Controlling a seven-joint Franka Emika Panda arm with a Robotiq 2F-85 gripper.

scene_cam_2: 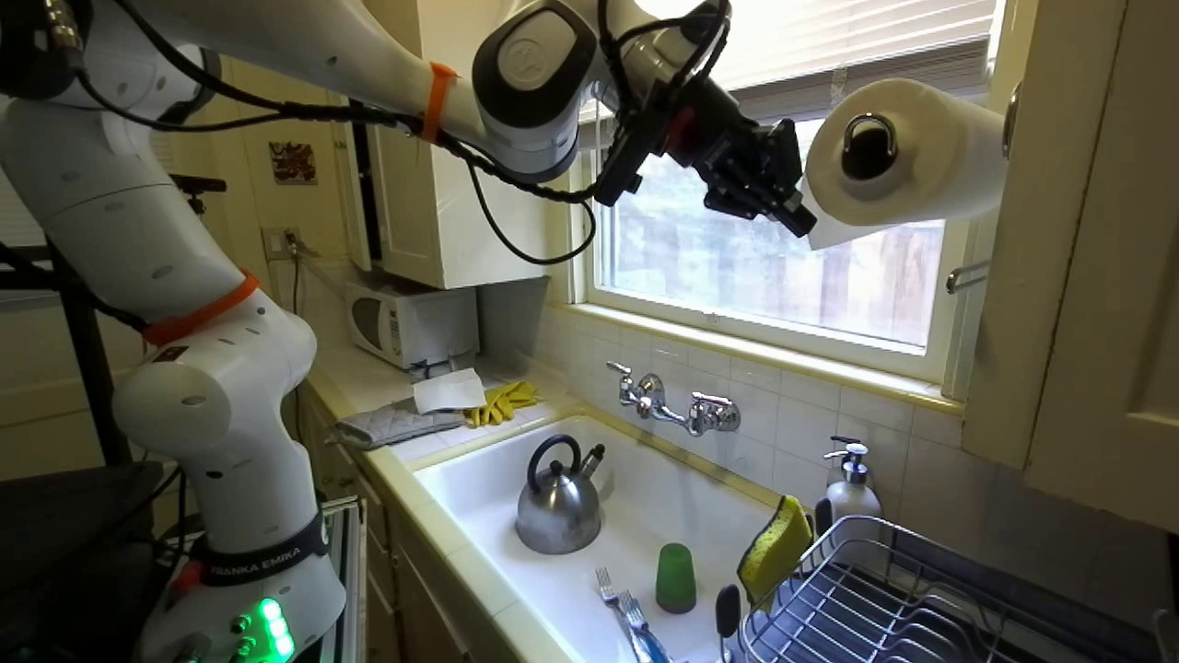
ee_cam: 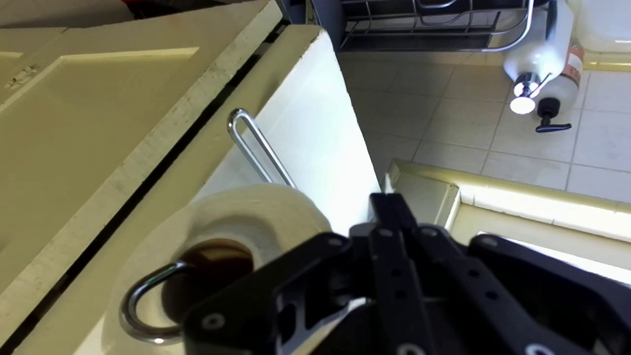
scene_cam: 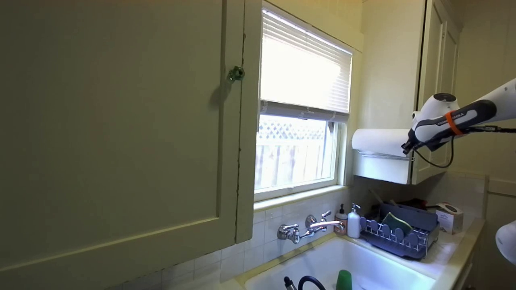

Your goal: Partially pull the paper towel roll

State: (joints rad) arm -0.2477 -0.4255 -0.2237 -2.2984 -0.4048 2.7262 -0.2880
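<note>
The white paper towel roll hangs under the wall cabinet in both exterior views [scene_cam: 379, 141] [scene_cam_2: 939, 161], and its open end shows in the wrist view [ee_cam: 276, 212]. A metal wire holder [ee_cam: 130, 315] hooks into its core. A loose sheet [scene_cam_2: 836, 228] hangs from the roll's lower side. My gripper [scene_cam_2: 803, 219] is beside the roll at this sheet's edge. In the wrist view the black fingertips [ee_cam: 386, 198] are closed together, with a small white tip of the sheet [ee_cam: 388, 184] sticking out beyond them. The rest of the pinched part is hidden by the fingers.
A cabinet [ee_cam: 98, 133] stands close beside the roll. A window [scene_cam_2: 737, 267] is behind the gripper. Below are the sink [scene_cam_2: 636, 479] with a kettle [scene_cam_2: 559, 511] and green cup [scene_cam_2: 676, 578], a dish rack [scene_cam_2: 884, 608] and soap bottles [scene_cam: 353, 223].
</note>
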